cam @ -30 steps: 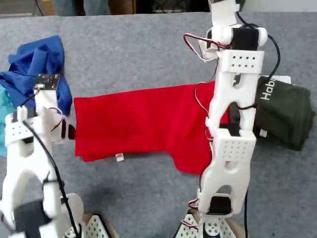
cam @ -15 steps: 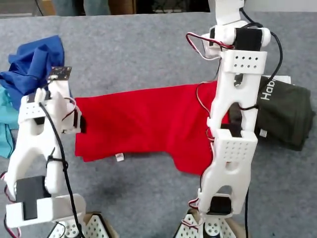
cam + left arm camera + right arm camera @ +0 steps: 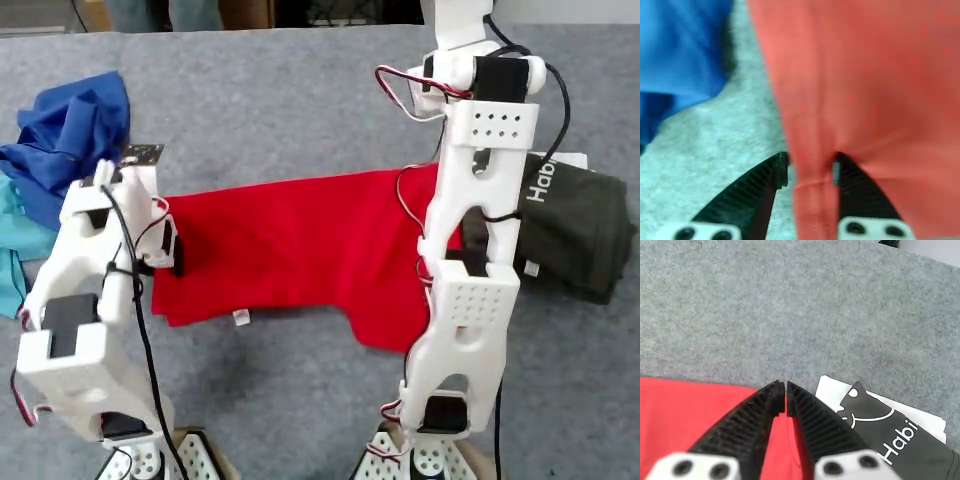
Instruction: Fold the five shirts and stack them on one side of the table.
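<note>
My left gripper (image 3: 810, 169), half open, straddles the red shirt's (image 3: 865, 75) edge by the blue shirt (image 3: 680, 45). My right gripper (image 3: 785, 388), closed and empty, hovers over its opposite end.

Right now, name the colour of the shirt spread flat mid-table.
Red shirt; clearest in the high view.

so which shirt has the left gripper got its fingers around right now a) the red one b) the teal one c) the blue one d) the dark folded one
a: in the left wrist view the left gripper has one finger on each side of the edge of the red shirt, while the blue shirt lies apart from it on the grey table.
</note>
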`<action>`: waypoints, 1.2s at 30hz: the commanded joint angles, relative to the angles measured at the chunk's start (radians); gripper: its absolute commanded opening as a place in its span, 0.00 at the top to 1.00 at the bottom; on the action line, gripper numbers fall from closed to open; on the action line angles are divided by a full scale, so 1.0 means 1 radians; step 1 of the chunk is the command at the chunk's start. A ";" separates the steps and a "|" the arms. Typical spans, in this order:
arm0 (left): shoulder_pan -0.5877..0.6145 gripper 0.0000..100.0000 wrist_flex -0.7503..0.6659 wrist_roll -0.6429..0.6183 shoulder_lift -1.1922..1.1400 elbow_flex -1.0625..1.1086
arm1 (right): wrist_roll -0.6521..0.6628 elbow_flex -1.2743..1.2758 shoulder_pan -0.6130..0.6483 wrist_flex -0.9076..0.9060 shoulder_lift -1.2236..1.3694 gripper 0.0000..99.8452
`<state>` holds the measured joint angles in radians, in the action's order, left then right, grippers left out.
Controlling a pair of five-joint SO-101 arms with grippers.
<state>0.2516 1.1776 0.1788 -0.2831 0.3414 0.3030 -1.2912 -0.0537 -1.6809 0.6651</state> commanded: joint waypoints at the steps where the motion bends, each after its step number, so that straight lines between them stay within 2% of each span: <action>1: -0.002 0.96 0.043 -0.006 -0.078 -0.082 | -0.003 -0.010 -0.009 0.020 -0.024 0.98; 8: 0.008 0.97 0.117 0.000 -0.167 -0.202 | -0.003 -0.010 -0.011 0.018 -0.027 0.98; 12: 0.041 0.97 0.164 0.095 -0.118 -0.251 | -0.003 -0.010 -0.011 0.018 -0.025 0.98; 17: 0.189 0.97 0.338 0.196 -0.034 -0.387 | -0.003 -0.010 -0.011 0.018 -0.025 0.98; 23: 0.323 0.97 0.437 0.278 -0.031 -0.530 | -0.003 -0.010 -0.014 0.017 -0.024 0.98; 26: 0.278 0.97 0.482 0.281 -0.031 -0.568 | -0.003 -0.010 -0.029 0.020 -0.027 0.98; 30: 0.125 0.97 0.543 0.264 -0.021 -0.605 | -0.003 -0.028 -0.057 0.020 -0.028 0.98; 36: -0.081 0.97 0.582 0.141 -0.021 -0.690 | -0.003 -0.061 -0.100 0.015 -0.028 0.98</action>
<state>0.2532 1.7423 0.3813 -0.3659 -0.2754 0.3030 -1.3096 -0.1227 -1.6809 0.6651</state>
